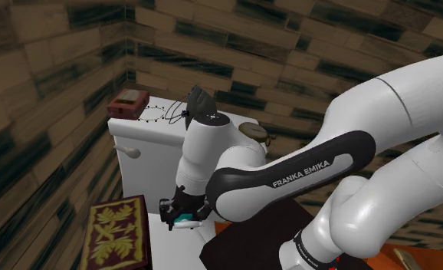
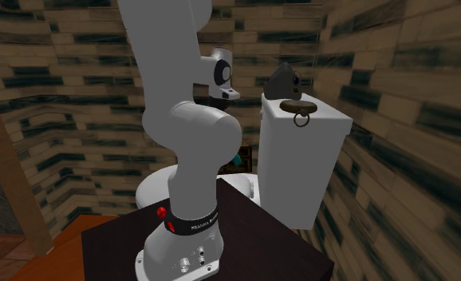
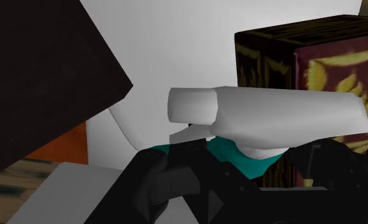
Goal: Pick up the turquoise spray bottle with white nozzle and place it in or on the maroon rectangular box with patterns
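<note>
In the wrist view the spray bottle has a white nozzle [image 3: 265, 118] and a turquoise body [image 3: 256, 160]. My gripper [image 3: 240, 177] is shut on that body, the nozzle sticking out past the black fingers. The maroon box [image 3: 319, 60] with gold leaf patterns lies just beyond the nozzle. In the shoulder view the gripper [image 1: 178, 214] hangs low beside the white toilet, a bit of turquoise bottle [image 1: 185, 223] showing under it. The maroon box [image 1: 119, 234] is a short way toward that view's left. The second exterior view has a turquoise speck [image 2: 237, 160] behind the arm.
A white toilet tank [image 1: 147, 142] stands behind the gripper, carrying a small red box [image 1: 128, 102], a dark object [image 1: 199, 100] and a round brown piece [image 1: 257, 132]. The dark stand [image 2: 245, 231] is close by. Brown plank walls close in on the corner.
</note>
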Action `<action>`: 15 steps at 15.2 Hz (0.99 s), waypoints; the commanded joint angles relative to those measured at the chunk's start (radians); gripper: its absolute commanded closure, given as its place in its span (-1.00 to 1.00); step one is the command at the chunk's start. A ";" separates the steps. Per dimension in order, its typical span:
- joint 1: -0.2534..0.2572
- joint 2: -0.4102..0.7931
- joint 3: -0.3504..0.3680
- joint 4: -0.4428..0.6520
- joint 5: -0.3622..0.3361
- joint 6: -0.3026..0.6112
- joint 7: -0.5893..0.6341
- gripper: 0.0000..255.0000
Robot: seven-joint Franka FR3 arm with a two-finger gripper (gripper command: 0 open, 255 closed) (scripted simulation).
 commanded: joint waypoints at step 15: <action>0.091 0.573 -0.003 0.646 -0.471 -0.151 0.384 1.00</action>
